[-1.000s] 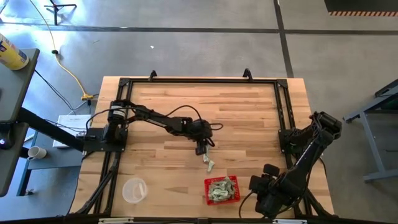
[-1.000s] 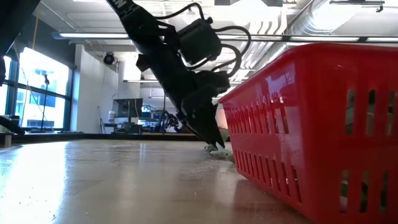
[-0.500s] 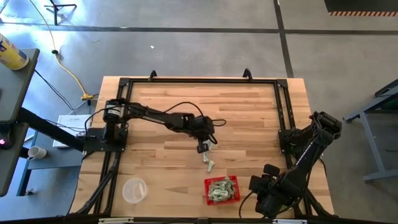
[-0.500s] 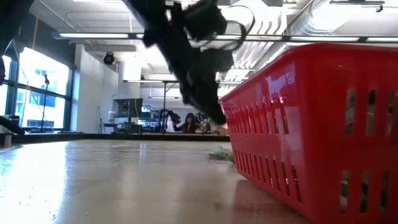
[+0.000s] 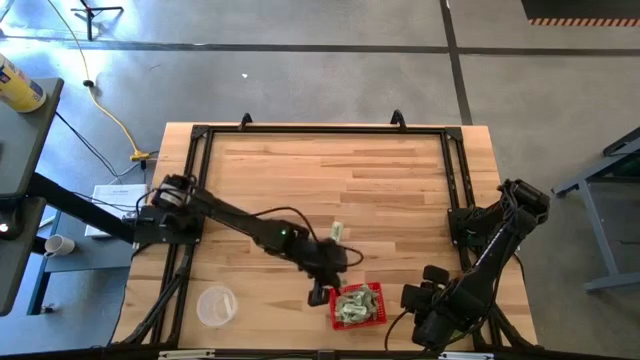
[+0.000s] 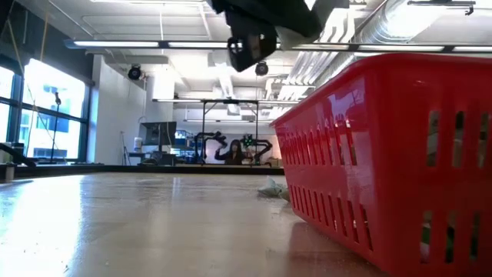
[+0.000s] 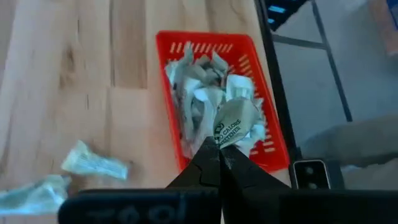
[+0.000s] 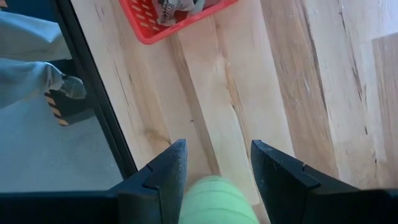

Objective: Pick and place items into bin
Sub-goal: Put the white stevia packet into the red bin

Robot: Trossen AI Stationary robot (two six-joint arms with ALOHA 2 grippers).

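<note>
Left wrist view shows the left gripper (image 7: pixel 219 151) with its fingers pinched together on one wrapped piece (image 7: pixel 238 122), a crinkly pale green-and-white packet held by its corner. That piece hangs above the red basket (image 7: pixel 268 146), near the basket's edge that faces the arm rather than over its middle. Inside the basket lies a heap of other wrapped pieces (image 7: pixel 199 84). Two more items (image 7: pixel 94 163) lie on the bare wooden table (image 7: pixel 74 74) just beside the basket, and the high view shows one of them farther up the table.

From above, the left gripper (image 5: pixel 321 294) sits at the basket's (image 5: pixel 380 303) left side, the arm stretched across the table toward it. The right gripper (image 8: pixel 212 180) waits at the near right corner, fingers apart, with something pale green between them that I cannot identify.

The step in hand looks like the carry-and-drop: the piece is lifted and nearly over the bin. The next move calls for a short shift so the piece hangs squarely over the heap, then parting the fingers; released too early, it could catch the rim and fall outside.
</note>
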